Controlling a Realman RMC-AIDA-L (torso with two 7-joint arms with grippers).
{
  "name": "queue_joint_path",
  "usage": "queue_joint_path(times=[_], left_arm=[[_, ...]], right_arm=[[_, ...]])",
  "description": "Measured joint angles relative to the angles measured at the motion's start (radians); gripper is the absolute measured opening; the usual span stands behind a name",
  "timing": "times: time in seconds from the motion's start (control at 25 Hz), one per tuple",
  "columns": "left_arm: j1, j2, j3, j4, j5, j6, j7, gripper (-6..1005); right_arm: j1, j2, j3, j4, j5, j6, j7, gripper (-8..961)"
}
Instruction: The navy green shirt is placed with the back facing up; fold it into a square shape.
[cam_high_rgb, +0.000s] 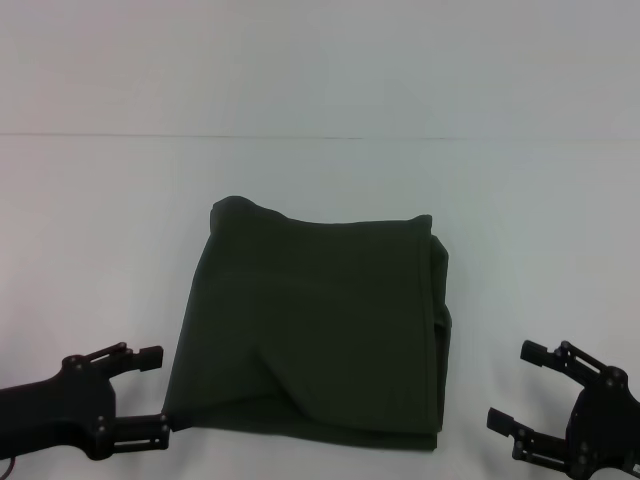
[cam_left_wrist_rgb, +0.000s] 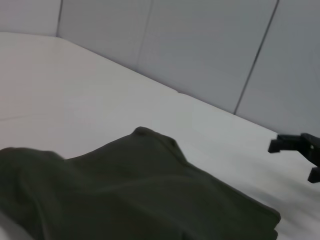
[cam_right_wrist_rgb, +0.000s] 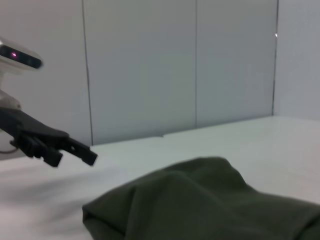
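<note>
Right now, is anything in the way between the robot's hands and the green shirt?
No, nothing visible is. The shirt lies folded on the white table. The left gripper is open right beside its near left corner, and the right gripper is open off to its right, with only bare table between.

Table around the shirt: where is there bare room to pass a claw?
Bare table lies beyond the navy green shirt, and down both its sides. It is tight only at the near corners: the open left claw almost touches the shirt; the open right claw stands apart.
</note>
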Motion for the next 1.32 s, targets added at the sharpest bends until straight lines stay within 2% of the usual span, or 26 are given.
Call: queue_joint_path(times=[0.32, 1.32], left_arm=[[0.022, -0.004, -0.023, -0.015, 0.001, 0.02, 0.018, 946], [0.007, -0.002, -0.041, -0.017, -0.024, 0.056, 0.013, 946]], right_arm=[[-0.009, 0.002, -0.003, 0.006, -0.002, 0.033, -0.004, 927], [0.022, 0.004, 0.003, 0.042, 0.007, 0.035, -0.02, 927]])
